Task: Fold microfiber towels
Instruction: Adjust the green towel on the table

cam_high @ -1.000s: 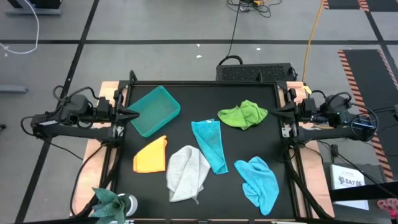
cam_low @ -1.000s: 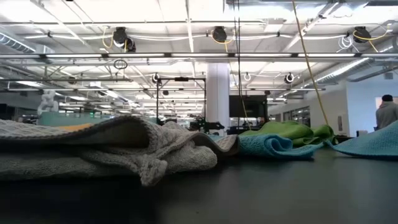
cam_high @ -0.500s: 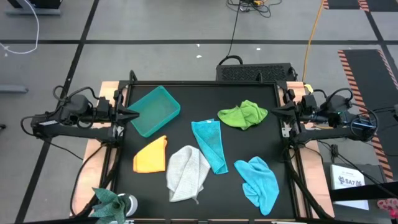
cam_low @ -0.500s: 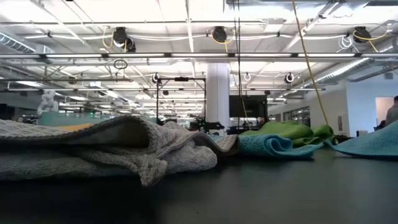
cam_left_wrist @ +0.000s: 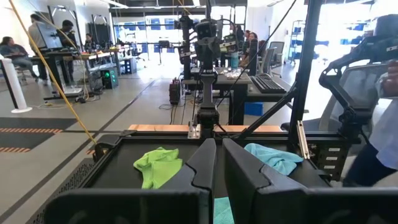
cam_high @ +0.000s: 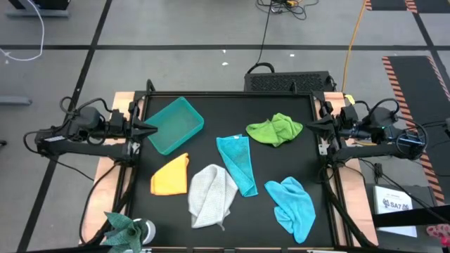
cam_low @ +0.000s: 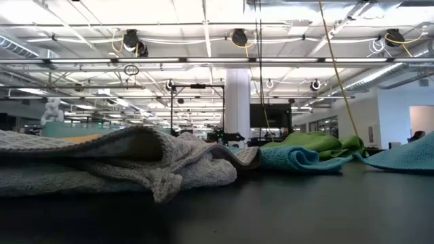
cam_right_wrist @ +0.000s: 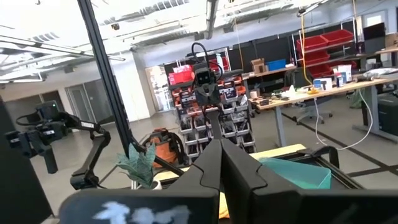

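Note:
Five microfiber towels lie loose on the black tabletop: orange-yellow (cam_high: 171, 176), light grey (cam_high: 211, 195), teal (cam_high: 237, 163), lime green (cam_high: 275, 129) and light blue (cam_high: 292, 205). All are rumpled or partly doubled over. In the low view the grey towel (cam_low: 122, 163) fills the near left. My left gripper (cam_high: 151, 128) hovers shut at the table's left edge, beside the bin. My right gripper (cam_high: 307, 126) hovers shut at the right edge, near the lime green towel. Both point level toward the table's middle and hold nothing.
A rigid teal plastic bin (cam_high: 176, 125) stands at the far left of the table, close in front of my left gripper. A paper plant (cam_high: 126, 228) sits at the near left corner. A black box (cam_high: 288, 81) stands behind the far edge.
My right gripper's wrist has rolled a little in place, staying shut. The towels and my left gripper have kept still.

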